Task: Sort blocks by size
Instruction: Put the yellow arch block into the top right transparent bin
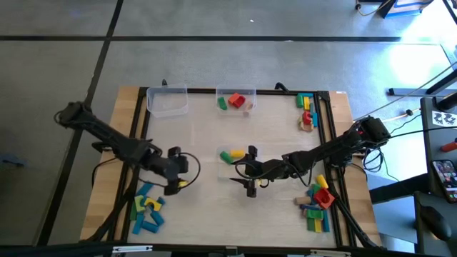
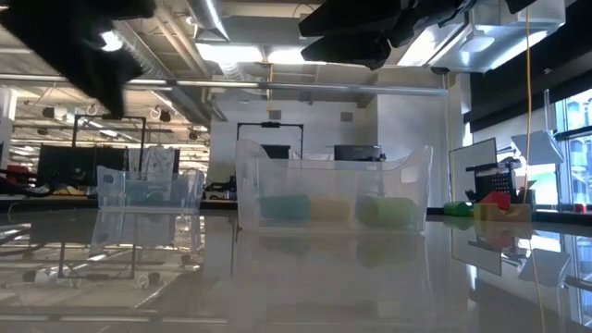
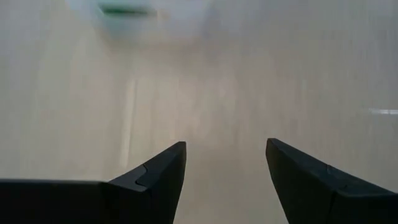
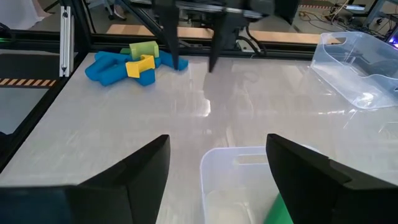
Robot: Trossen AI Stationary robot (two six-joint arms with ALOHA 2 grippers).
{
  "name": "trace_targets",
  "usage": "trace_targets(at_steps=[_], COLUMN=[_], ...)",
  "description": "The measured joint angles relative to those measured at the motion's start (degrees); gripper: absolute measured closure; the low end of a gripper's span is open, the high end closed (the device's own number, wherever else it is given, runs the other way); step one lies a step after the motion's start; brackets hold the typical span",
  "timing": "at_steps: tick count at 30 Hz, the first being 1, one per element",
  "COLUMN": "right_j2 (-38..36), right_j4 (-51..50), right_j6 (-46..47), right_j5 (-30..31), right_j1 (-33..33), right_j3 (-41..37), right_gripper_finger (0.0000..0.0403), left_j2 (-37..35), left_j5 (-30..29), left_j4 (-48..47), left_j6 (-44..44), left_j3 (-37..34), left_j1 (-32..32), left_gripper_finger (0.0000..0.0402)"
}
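A clear tub [image 1: 230, 155] at the table's middle holds a green, a yellow and a light-green block; the low view shows them through its wall [image 2: 328, 209]. My right gripper [image 1: 248, 171] is open and empty just on the near side of this tub, whose rim [image 4: 249, 158] and green block [image 4: 280, 211] show between its fingers. My left gripper [image 1: 173, 171] is open and empty over bare table to the left, fingers pointing down [image 4: 196, 67]. Loose blocks lie in piles at the near left [image 1: 146, 210], near right [image 1: 318, 203] and far right [image 1: 307, 111].
An empty clear tub [image 1: 168, 100] stands at the far left. Beside it, another clear tub [image 1: 237, 101] holds red and green blocks. A black frame [image 1: 332, 143] borders the table. Bare tabletop lies between the two grippers.
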Motion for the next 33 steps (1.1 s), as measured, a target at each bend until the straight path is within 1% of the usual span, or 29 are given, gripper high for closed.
trace_targets(at_steps=[3,11,18,23,26,33], right_j2=[0.0,0.0,0.0,0.0,0.0,0.0], right_j4=[0.0,0.0,0.01,-0.12,-0.56,-1.18], right_j6=[-0.01,0.01,-0.01,-0.01,0.1,0.16], right_j5=[0.0,0.0,-0.02,-0.02,-0.02,-0.02], right_j1=[0.0,0.0,0.0,0.0,0.0,0.0], right_j3=[0.0,0.0,0.0,0.0,0.0,0.0], right_gripper_finger=[0.0139,0.0139,0.0139,0.0139,0.0139,0.0139], left_j2=[-0.04,-0.04,-0.04,-0.04,-0.01,0.3], left_j5=[0.08,1.22,1.62,3.18,3.75,4.44], left_j4=[-2.93,-10.83,-18.52,-23.9,-24.78,-24.86], left_j6=[-4.29,-20.03,-35.78,-46.32,-49.31,-50.06], left_j3=[0.0,0.0,-0.04,-0.07,-0.07,-0.07], left_j1=[-3.03,-8.78,-11.79,-13.08,-13.76,-14.74], left_gripper_finger=[0.0183,0.0183,0.0183,0.0183,0.0183,0.0183])
